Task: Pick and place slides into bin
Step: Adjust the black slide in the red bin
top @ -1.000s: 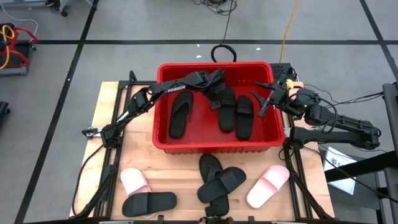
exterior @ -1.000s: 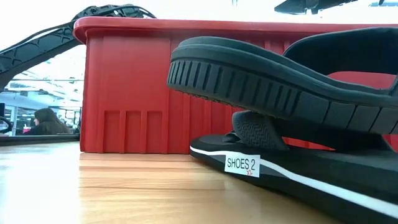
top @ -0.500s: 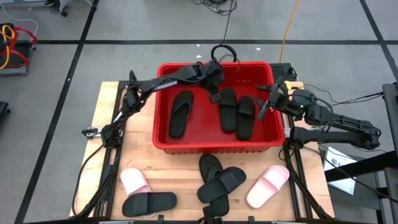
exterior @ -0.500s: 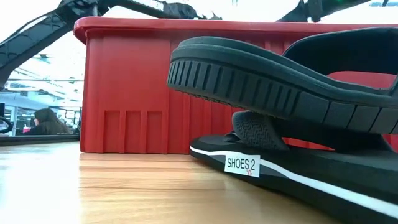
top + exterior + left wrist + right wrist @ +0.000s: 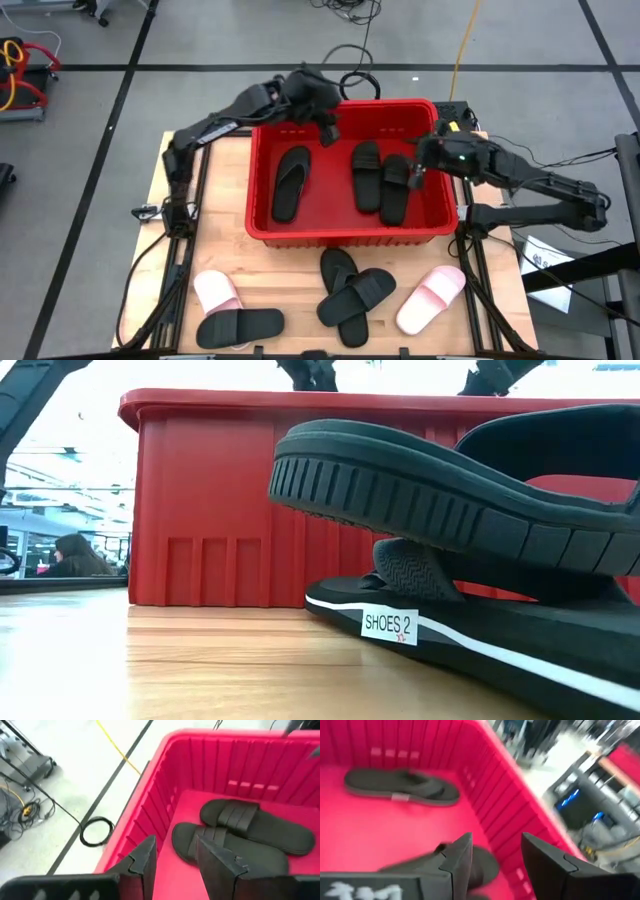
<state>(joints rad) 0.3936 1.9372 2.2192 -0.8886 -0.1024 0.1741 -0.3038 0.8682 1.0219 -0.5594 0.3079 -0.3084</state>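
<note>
The red bin (image 5: 262, 228) stands mid-table and holds three black slides: a thong (image 5: 290, 182) and two wide-strap ones (image 5: 366, 175) (image 5: 395, 187), all lying flat on its floor. My left gripper (image 5: 327, 128) is open and empty above the bin's far wall; its wrist view (image 5: 172, 865) looks down on the two wide-strap slides (image 5: 250, 830). My right gripper (image 5: 413, 174) is open and empty over the bin's right side, above a wide-strap slide (image 5: 475, 867); the thong (image 5: 400, 787) lies beyond it.
On the table near the front lie a pale pink slide (image 5: 215, 292), a black slide (image 5: 240, 325), a pile of black slides (image 5: 350, 292) and another pink slide (image 5: 430, 298). In the low view one black slide (image 5: 450, 490) leans on another (image 5: 480, 645) before the bin wall (image 5: 200, 510).
My left gripper has risen out of the bin and drawn back toward the table's far edge, empty. My right gripper has shifted a little from the bin's right rim toward the bin's inside. The slides in the bin have kept still.
</note>
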